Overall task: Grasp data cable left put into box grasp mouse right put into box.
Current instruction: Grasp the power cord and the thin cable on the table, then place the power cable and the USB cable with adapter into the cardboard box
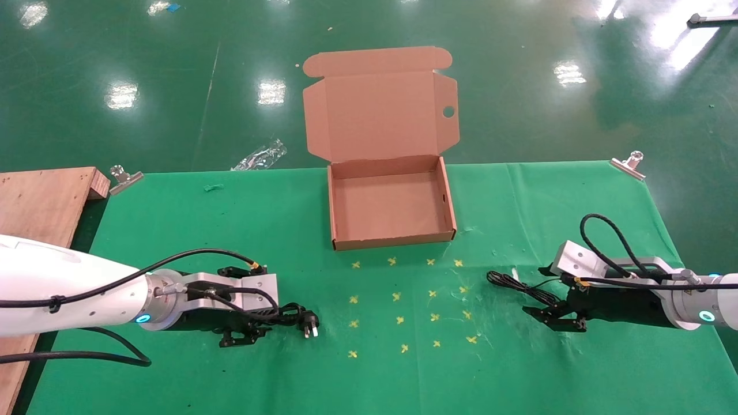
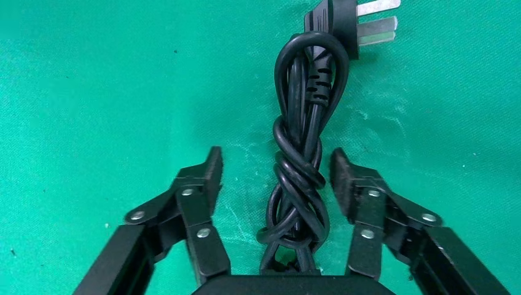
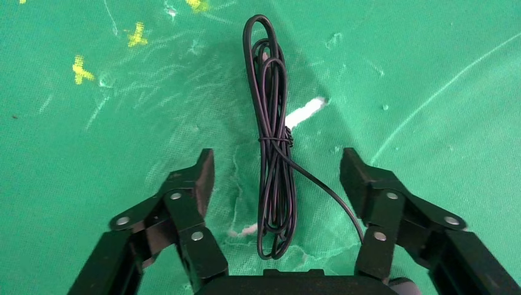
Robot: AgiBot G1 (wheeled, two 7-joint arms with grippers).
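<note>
Box [image 1: 392, 202] of brown cardboard sits empty — left end effector [image 2: 276, 175] gapes astride thick black data cable [image 2: 301, 153]; right end effector [image 3: 276, 175] spread over thin mouse cord [image 3: 273, 153], gripping nothing.

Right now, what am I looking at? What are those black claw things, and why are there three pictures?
This is a robot with two arms. The big picture comes from a camera on its head, looking down at a table with a green cloth. The other two come from cameras on its wrists.

The claws are its fingers. The left gripper is open, one finger on each side of a knotted data cable with a silver-pronged plug. The right gripper is open too, around a thin bundled cord; the mouse itself is hidden. Nothing is held yet.

An open, empty cardboard box waits at the far side, and yellow crosses mark the cloth.
</note>
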